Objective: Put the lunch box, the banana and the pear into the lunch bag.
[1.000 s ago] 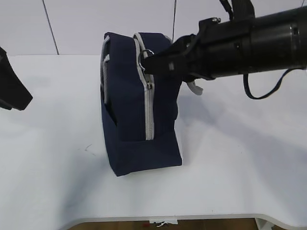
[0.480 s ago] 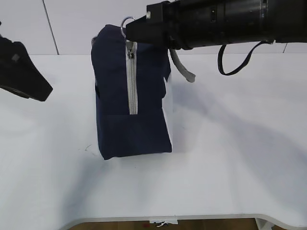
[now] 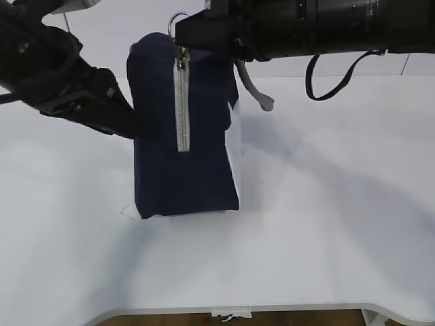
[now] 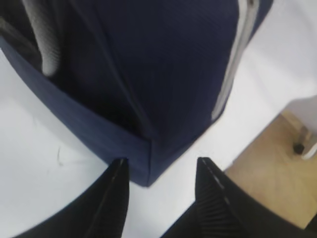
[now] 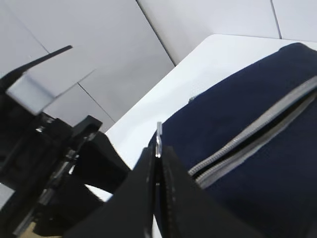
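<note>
The lunch bag (image 3: 183, 156) stands upright on the white table (image 3: 326, 224), its narrow end toward the exterior camera, with the grey zipper (image 3: 181, 109) running down that end. The zipper looks closed along the part I can see. I judge the bag to be soft fabric, light, and liable to sag, lean or slide when pulled from one point; its walls will give rather than resist. The firm places to take hold are the ring pull (image 3: 179, 20) and the webbing handle (image 3: 255, 88); the cloth itself needs a pinch on a seam or corner.

My right gripper (image 5: 157, 163) has its jaws shut tight on the ring pull at the bag's top, the ring's metal edge showing just above the fingertips. My left gripper (image 4: 161, 173) stands about half open, about halfway up the bag's left side, its two fingers (image 4: 116, 191) near the cloth without yet closing on it.

The lunch box, banana and pear are not in view.
</note>
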Available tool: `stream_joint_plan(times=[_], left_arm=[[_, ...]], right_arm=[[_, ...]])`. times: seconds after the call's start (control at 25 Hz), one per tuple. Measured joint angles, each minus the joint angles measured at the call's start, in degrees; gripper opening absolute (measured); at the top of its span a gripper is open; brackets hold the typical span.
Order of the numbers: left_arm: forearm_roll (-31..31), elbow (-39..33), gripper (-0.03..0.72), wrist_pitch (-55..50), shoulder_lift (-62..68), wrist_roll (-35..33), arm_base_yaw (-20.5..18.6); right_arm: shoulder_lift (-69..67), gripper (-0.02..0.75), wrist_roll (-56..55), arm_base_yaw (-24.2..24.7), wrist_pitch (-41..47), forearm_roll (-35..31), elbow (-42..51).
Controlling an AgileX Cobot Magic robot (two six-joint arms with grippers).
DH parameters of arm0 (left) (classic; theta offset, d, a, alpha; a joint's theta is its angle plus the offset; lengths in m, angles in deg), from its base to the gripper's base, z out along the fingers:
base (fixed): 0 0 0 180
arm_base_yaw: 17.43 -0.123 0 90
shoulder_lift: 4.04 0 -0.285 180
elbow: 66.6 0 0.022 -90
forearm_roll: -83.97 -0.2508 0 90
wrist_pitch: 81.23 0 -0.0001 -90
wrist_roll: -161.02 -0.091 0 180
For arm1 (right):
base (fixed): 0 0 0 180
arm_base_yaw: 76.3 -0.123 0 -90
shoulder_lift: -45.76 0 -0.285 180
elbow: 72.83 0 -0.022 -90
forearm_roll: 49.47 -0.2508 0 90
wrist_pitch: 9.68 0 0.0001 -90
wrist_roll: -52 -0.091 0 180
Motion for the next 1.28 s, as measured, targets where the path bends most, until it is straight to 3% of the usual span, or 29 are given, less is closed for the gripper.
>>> stream_joint_plan(times=[0.32,0.44,0.52,0.6,1.0,1.28], left_arm=[[4.73,0.0,0.321,2.59,2.63,-2.75,0.0],[4.58,0.0,0.197,3.53,2.71,-3.25,0.0],[4.19,0.0,0.067,3.53,2.75,-4.08,0.0],[3.61,0.0,0.01,3.53,2.84,-5.15,0.0],[-6.86,0.1,-0.008,-3.34,2.84,-11.38,0.0],[-8.77,0.1,-0.008,-5.53,0.79,-11.6,0.0]], right_arm=[[-0.1,-0.01,-0.13,0.0,0.0,-0.48,-0.22],[-0.21,-0.01,-0.13,0.0,0.0,-0.7,-0.22],[-0.21,-0.01,-0.13,0.0,0.0,-0.7,-0.22],[-0.21,-0.01,-0.13,0.0,0.0,-0.81,-0.22],[-0.33,-0.01,-0.13,-0.12,-0.3,-0.62,-0.22],[-0.43,-0.01,0.45,-0.32,-6.34,-1.22,-0.32]])
